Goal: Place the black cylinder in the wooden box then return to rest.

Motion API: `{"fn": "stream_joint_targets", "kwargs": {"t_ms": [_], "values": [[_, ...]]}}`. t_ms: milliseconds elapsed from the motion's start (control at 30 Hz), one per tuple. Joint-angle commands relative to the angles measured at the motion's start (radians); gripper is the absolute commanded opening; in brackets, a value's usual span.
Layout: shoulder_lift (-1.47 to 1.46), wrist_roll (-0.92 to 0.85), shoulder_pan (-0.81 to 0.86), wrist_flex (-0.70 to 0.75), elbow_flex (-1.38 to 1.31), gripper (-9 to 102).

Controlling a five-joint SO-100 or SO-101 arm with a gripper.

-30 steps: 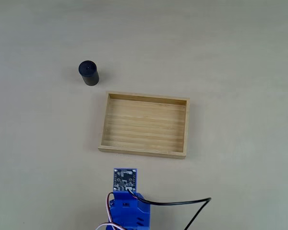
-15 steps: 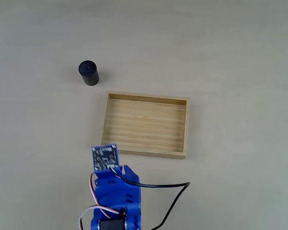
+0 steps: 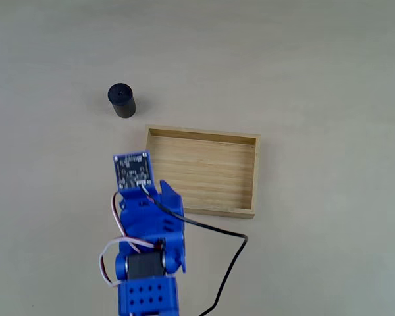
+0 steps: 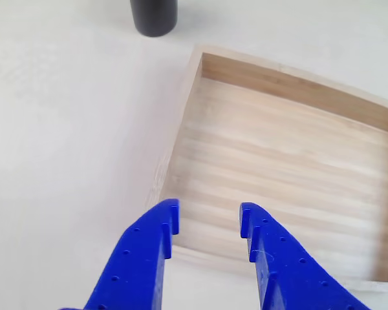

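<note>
In the fixed view the blue arm (image 3: 148, 257) reaches up from the bottom edge, its base cut off by the frame, and its wrist carries a small circuit board (image 3: 133, 170) that overlaps the left wall of the wooden box (image 3: 204, 135). A black cable (image 3: 227, 263) loops from the wrist down to the bottom edge, and white and red wires curl at the arm's left side. The pincer itself is hidden under the board there. In the other view the pincer (image 4: 207, 216) enters from below with its two blue fingers (image 4: 156, 236) parted and nothing between them, the tips hovering above the box's near left corner.

The black cylinder (image 3: 122, 100) stands upright on the pale bench (image 3: 329, 72), outside the box, just beyond its far left corner and apart from it. In the other view the cylinder (image 4: 154, 16) is cut off by the top edge, so only its lower part shows. The box floor (image 4: 278, 174) is bare wood, and open bench lies to the left of the box and around the cylinder.
</note>
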Motion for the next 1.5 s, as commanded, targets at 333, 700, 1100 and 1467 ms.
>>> {"fn": "stream_joint_targets", "kwargs": {"t_ms": [333,700,1100,1467], "values": [[0.33,-0.017,-0.021,-0.172,-0.403,25],[0.534,-0.017,-0.044,-0.201,-0.598,28],[0.747,-0.026,-0.054,-0.23,-0.793,28],[0.896,-0.037,-0.057,-0.233,-0.94,30]]}}
